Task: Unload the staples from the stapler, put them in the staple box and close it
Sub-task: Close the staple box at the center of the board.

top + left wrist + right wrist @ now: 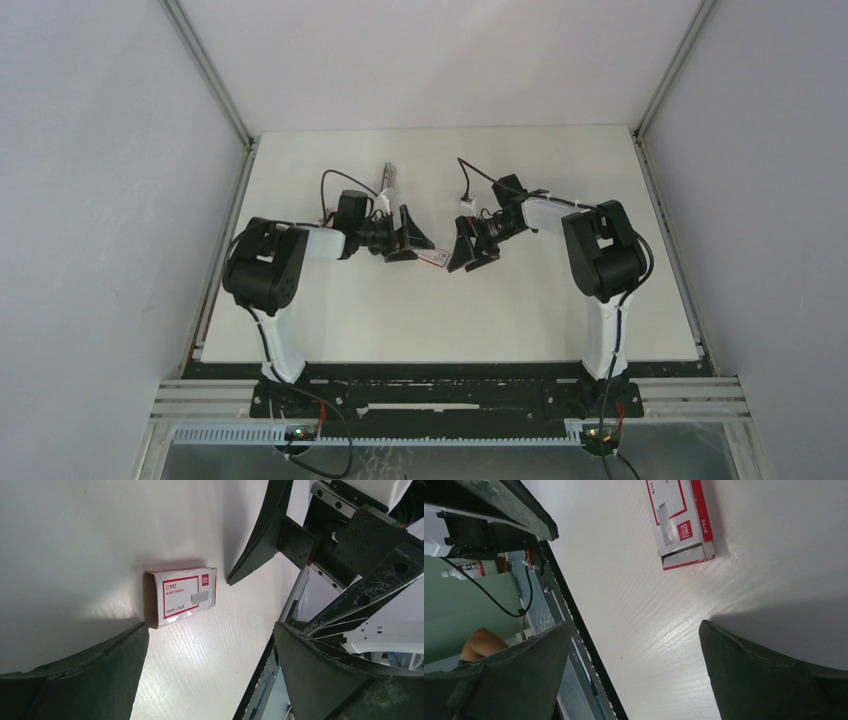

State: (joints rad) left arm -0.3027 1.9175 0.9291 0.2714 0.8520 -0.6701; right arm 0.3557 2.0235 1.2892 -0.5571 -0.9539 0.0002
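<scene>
White tabletop: stapler seen only overhead. Staple box open-ended, contents unclear in wrist views. Left claw, right claw agape.

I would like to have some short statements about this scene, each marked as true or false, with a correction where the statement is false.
1. The left fingers and the right fingers are both open and hold nothing. True.
2. The stapler is gripped by the right fingers. False: it lies on the table on the far side of the left arm, with no fingers on it.
3. A red-and-white box lies on the table between the two pairs of fingers. True.
4. The box stands upright on one end. False: it lies flat with its printed face up.
</scene>
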